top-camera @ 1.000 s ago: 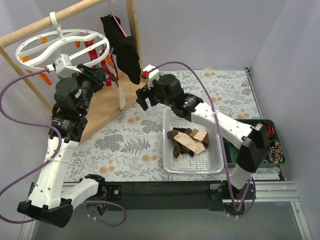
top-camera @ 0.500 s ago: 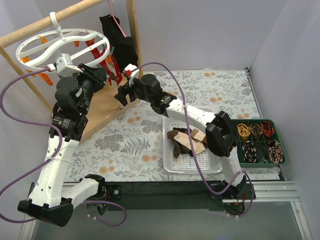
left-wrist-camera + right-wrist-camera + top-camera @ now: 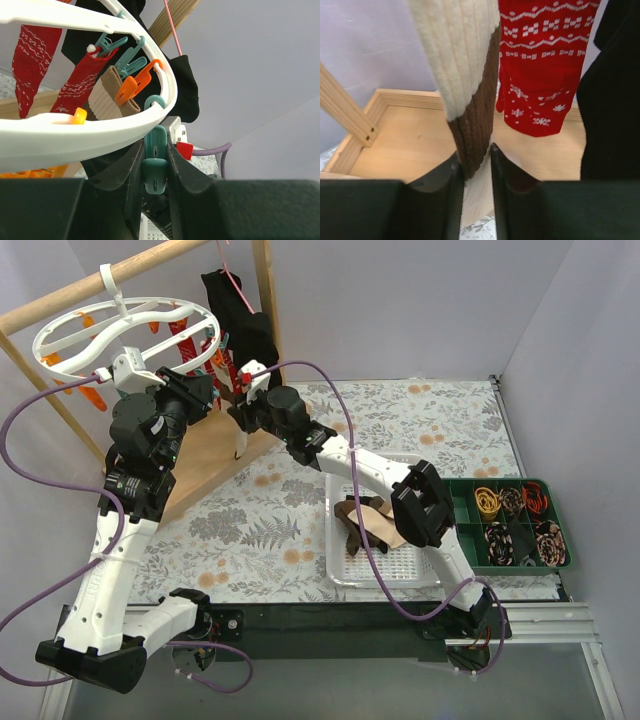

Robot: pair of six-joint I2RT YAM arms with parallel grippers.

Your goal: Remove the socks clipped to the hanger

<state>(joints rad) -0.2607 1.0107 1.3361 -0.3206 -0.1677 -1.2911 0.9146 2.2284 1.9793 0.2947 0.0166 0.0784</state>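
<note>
The white ring hanger (image 3: pixel 120 325) hangs from the wooden rail at the back left, with red patterned socks (image 3: pixel 185 345) clipped under it. My left gripper (image 3: pixel 155 175) is shut on a teal clip (image 3: pixel 155 150) just below the hanger's rim (image 3: pixel 100 132). A tan sock (image 3: pixel 107 97) and a red sock (image 3: pixel 75 85) hang from clips beside it. My right gripper (image 3: pixel 475 170) is shut on the middle of a hanging cream-and-brown sock (image 3: pixel 470 100), next to a red sock (image 3: pixel 540 65). From above, the right gripper (image 3: pixel 243 412) sits under the hanger's right side.
A black T-shirt (image 3: pixel 250 340) hangs on a pink wire hanger right of the ring. The rack's wooden base (image 3: pixel 215 455) lies below. A white tray (image 3: pixel 432 540) holds brown and tan socks (image 3: pixel 375 523). A green compartment box (image 3: pixel 515 525) stands at the right.
My right arm swung left from above the tray to the hanger, and its jaws closed on the cream-and-brown sock. The left arm has not moved.
</note>
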